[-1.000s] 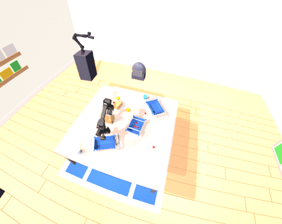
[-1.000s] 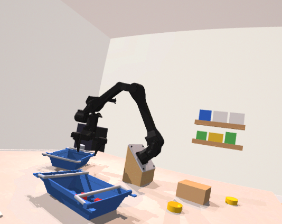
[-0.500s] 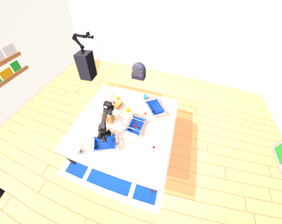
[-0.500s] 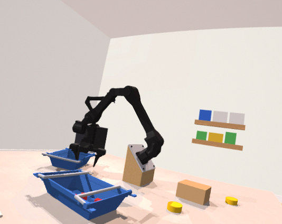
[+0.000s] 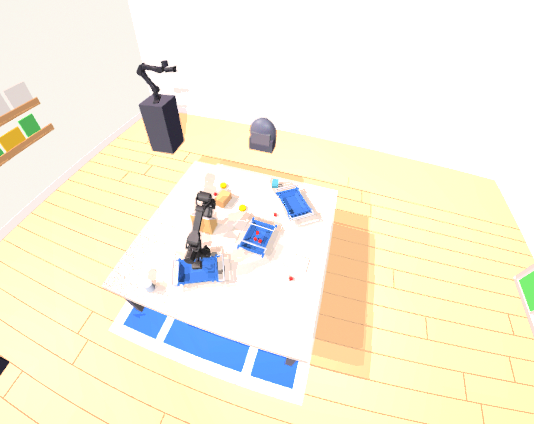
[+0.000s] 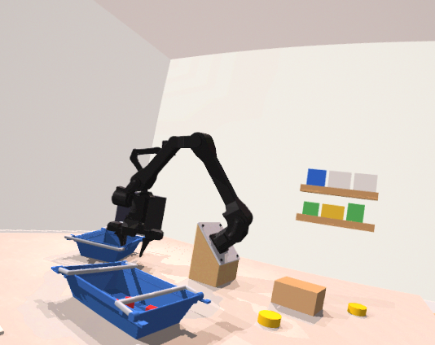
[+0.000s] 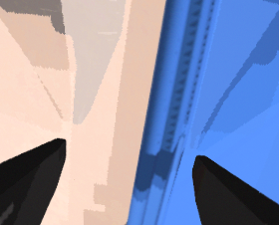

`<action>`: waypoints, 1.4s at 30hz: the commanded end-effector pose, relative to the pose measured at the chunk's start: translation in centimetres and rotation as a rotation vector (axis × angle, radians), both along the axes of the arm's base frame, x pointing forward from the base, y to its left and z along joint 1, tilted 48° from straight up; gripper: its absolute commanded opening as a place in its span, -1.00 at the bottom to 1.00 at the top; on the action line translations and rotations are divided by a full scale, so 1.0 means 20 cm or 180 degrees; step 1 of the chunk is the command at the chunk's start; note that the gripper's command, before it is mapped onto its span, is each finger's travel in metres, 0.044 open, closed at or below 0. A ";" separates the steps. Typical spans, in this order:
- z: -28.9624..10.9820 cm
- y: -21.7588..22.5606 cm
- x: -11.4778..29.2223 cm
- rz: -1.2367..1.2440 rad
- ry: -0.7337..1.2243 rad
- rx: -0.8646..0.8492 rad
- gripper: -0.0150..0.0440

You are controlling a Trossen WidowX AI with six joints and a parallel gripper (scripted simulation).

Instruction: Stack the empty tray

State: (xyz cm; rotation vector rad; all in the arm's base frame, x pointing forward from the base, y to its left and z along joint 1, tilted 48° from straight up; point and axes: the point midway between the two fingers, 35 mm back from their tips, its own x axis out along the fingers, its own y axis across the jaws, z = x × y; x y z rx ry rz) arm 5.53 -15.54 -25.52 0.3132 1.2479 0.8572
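The loaded blue tray (image 5: 249, 244) (image 6: 97, 301) stands on the table with several red blocks (image 6: 151, 307) inside. Its two pale wire bars (image 6: 105, 268) (image 6: 158, 295) lie across its top, one near each end. The empty blue tray (image 5: 199, 274) (image 6: 97, 251) (image 7: 169, 90) stands upright on the table beyond it. My gripper (image 6: 132, 250) (image 7: 131, 149) is low over the empty tray's long side wall. It is open, one finger inside the tray and one outside, with a gap to the wall on both sides. The wall's lower part is hidden in the wrist view.
Another blue tray (image 5: 294, 203) is at the table's far right, near a teal block (image 5: 275, 183). A wooden block (image 5: 223, 198) (image 6: 298, 294) and yellow discs (image 5: 242, 208) (image 6: 269, 319) lie near the arm's wedge base (image 6: 207, 260). A small grey object (image 5: 150, 287) stands left of the empty tray.
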 end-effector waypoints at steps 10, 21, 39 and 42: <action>0.00 0.00 0.00 -0.0019 0.0007 -0.0002 0.08; 0.00 0.00 0.00 -0.0019 0.0007 -0.0002 -0.17; 0.14 -0.16 -0.01 -0.0019 0.0010 -0.0004 -0.49; 0.23 -0.25 -0.02 -0.0019 0.0011 -0.0005 -0.49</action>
